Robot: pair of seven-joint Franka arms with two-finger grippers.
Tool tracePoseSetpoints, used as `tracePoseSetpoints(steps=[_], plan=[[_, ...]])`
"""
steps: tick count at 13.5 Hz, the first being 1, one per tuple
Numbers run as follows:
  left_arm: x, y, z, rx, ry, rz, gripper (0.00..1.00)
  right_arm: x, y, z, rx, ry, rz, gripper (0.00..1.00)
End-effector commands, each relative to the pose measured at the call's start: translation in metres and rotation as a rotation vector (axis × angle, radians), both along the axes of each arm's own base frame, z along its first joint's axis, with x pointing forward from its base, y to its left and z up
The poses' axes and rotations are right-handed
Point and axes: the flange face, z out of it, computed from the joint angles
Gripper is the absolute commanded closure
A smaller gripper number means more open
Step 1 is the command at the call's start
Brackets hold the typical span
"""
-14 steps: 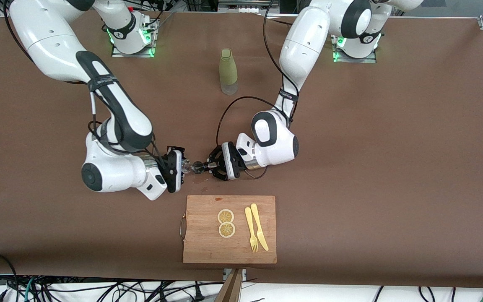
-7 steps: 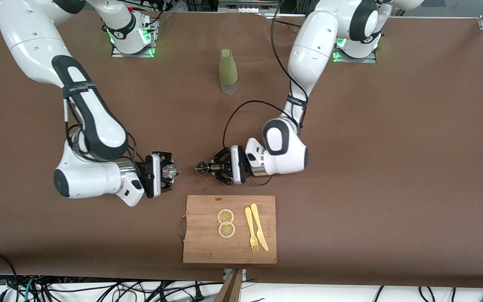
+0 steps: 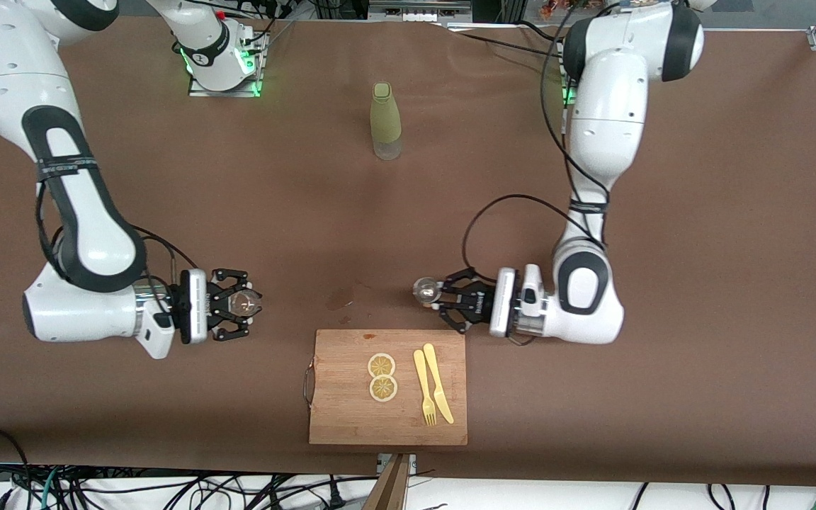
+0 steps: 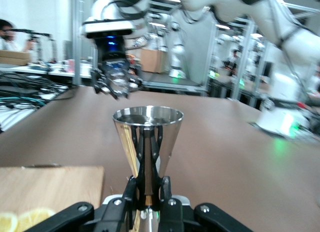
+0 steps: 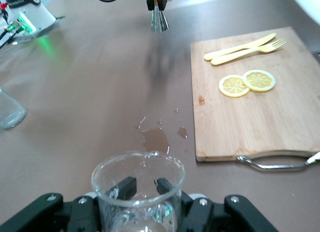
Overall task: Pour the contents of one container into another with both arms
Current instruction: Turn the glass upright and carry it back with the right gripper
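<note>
While each vessel is kept upright and clear of the table, seemingly so nothing more is spilled, the glass cup (image 3: 246, 303) is clamped in the right gripper (image 3: 236, 314) toward the right arm's end. A wet patch (image 3: 341, 297) is seen on the table (image 3: 663, 212) between the arms, just beside the cutting board (image 3: 337, 418). The jigger (image 3: 424, 289) is pinched at its waist by the left gripper (image 3: 440, 301); whether liquid is left in either vessel cannot be made out.

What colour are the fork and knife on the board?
Pale yellow fork and knife, clearest in the front view.
</note>
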Motion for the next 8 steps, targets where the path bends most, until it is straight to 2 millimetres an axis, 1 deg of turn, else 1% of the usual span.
tracePoseSetpoints(steps=[1,2,3,6,7,8], plan=[[-0.009,0.067,0.004,-0.036,-0.066,-0.1,1.0,-0.009,-0.036,-0.027,0.125,-0.03,-0.021,0.72],[-0.012,0.093,0.0,-0.043,-0.089,-0.138,1.0,-0.012,-0.051,-0.038,0.159,-0.044,-0.039,0.71],[-0.019,0.116,-0.006,-0.048,-0.097,-0.186,1.0,-0.016,-0.064,-0.05,0.194,-0.065,-0.054,0.71],[-0.042,0.18,-0.021,-0.087,-0.128,-0.295,1.0,-0.038,-0.085,-0.087,0.294,-0.12,-0.084,0.71],[-0.048,0.205,-0.028,-0.084,-0.135,-0.319,1.0,-0.045,-0.092,-0.094,0.316,-0.123,-0.079,0.71],[-0.055,0.224,-0.032,-0.089,-0.129,-0.342,1.0,-0.052,-0.102,-0.102,0.319,-0.124,-0.07,0.71]])
